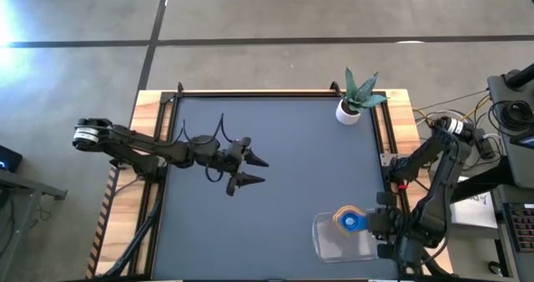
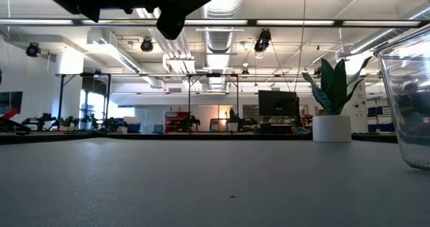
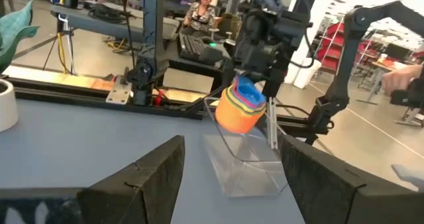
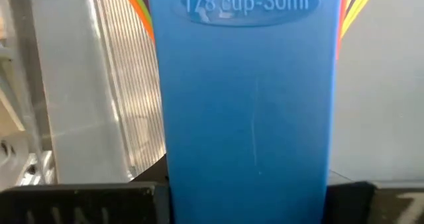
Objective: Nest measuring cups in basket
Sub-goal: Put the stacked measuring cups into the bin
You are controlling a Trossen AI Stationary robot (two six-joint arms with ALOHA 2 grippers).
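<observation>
A nested stack of measuring cups (image 3: 240, 108), orange outermost with a blue one on top (image 1: 350, 222), hangs in my right gripper (image 1: 377, 225) over the clear basket (image 1: 332, 245) at the table's near right corner. In the right wrist view the blue handle marked "1/8 cup-30ml" (image 4: 245, 105) fills the picture, with orange, yellow and red handle edges behind it. No loose cups show on the table. My left gripper (image 1: 264, 170) is open and hovers high over the table's middle, its fingers pointing toward the basket (image 3: 248, 171). My right gripper is shut on the stacked handles of the cups, the blue handle (image 4: 245, 151) uppermost between the two fingers (image 4: 79, 204). It comes steeply down from the table's right side, along the handles. The stack is lifted clear, a little above the basket's rim (image 3: 225, 128).
A small white pot with a green plant (image 1: 350, 107) stands at the far right corner. Black rails run along the table's edges (image 1: 250, 93). Wide bare mat lies between the left gripper and the basket. A person sits in the room beyond the table (image 3: 202, 8).
</observation>
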